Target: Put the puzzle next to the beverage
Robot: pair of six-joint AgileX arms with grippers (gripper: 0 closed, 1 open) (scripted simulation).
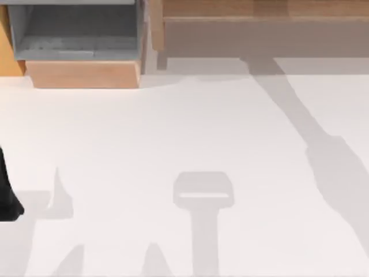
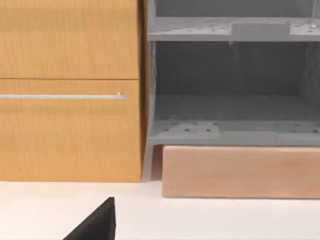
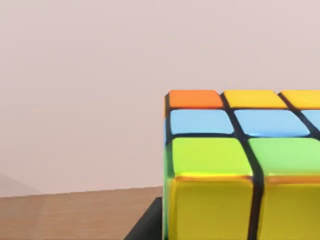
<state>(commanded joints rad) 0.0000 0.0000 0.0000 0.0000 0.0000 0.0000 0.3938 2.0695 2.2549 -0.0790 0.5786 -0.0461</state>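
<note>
A: What carries everything here?

B: A white counter, bare across its middle from above. Along its far edge stand a grey open-shelf unit at the far left corner, on a pale wooden block, and a long wooden ledge to its right. The left wrist view faces the same shelves beside an orange drawer front with a thin metal handle.

A: And the arms?

B: The left arm sits at the counter's left edge, apparently parked; I cannot tell how its fingers stand.

A: Where's the puzzle?

B: The colour cube sits very close to the right wrist camera, with orange, yellow, blue and green tiles. That closeness suggests the right arm carries it, but I cannot tell whether those fingers are clamped on it.

A: The beverage?

B: Nothing I can identify as one.
</note>
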